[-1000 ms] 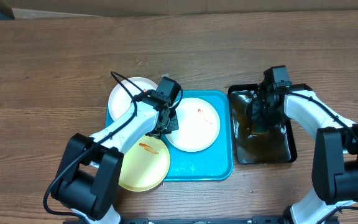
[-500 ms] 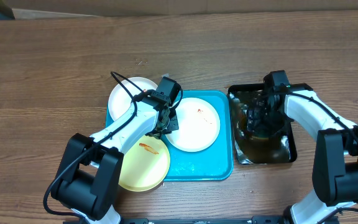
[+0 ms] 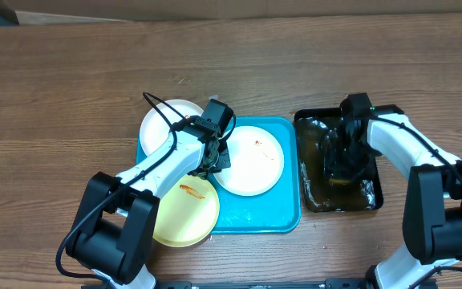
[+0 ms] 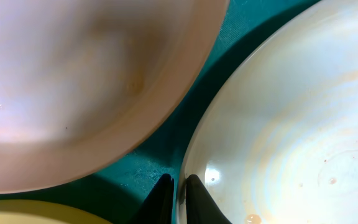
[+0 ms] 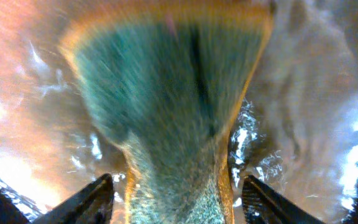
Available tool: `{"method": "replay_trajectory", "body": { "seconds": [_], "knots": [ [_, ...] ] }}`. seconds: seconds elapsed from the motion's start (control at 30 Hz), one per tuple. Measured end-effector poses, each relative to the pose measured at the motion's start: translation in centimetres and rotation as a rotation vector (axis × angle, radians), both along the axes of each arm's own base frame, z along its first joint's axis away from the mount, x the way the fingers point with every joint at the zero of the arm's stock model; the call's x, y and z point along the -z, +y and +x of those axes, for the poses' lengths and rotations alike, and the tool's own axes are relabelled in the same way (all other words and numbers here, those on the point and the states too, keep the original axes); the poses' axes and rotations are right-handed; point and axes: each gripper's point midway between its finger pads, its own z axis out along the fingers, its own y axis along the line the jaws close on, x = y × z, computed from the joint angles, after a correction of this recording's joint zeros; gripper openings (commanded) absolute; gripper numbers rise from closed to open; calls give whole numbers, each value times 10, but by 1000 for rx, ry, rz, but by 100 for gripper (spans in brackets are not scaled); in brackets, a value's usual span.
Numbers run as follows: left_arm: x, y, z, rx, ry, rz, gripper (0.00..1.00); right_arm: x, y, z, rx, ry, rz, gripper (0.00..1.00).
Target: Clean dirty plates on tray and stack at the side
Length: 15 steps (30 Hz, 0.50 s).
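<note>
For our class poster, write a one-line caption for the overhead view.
Left gripper pinches the stained white plate on the turquoise tray; right gripper, open, straddles a sponge in the black tray.

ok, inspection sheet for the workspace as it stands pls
Surface: wooden table.
Job's things: turquoise tray; centre white plate, red smear; rear white plate, partly under arm, small reddish-brown smear; yellow plate, orange smear, overhanging tray edge.
Also job's things: black tray holding water and sponge.
Grippers: left gripper shut on centre white plate's rim; right gripper open, fingers either side of sponge.
Cables: black cable looping off left arm.
Surroundings: pale board beyond table's far edge.
</note>
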Motion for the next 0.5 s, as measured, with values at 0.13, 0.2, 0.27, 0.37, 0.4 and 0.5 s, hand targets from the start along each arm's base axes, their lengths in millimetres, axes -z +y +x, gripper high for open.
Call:
{"method": "replay_trajectory", "body": {
  "seconds": [0.13,0.2,0.27,0.37,0.4,0.5],
  "knots": [
    [0,0,0,0,0,0,11,-8,0,19,1,-60,-5,100],
    [0,0,0,0,0,0,11,-8,-1,21,-9,-70,-9,100],
    [0,0,0,0,0,0,11,-8,-1,23,-15,-77,-10,100],
    [0,0,0,0,0,0,11,-8,3,25,-18,-85,10,100],
    [0,0,0,0,0,0,11,-8,4,26,-20,-88,15,84],
    [0,0,0,0,0,0,11,-8,6,26,-25,-90,30,57]
  ]
}}
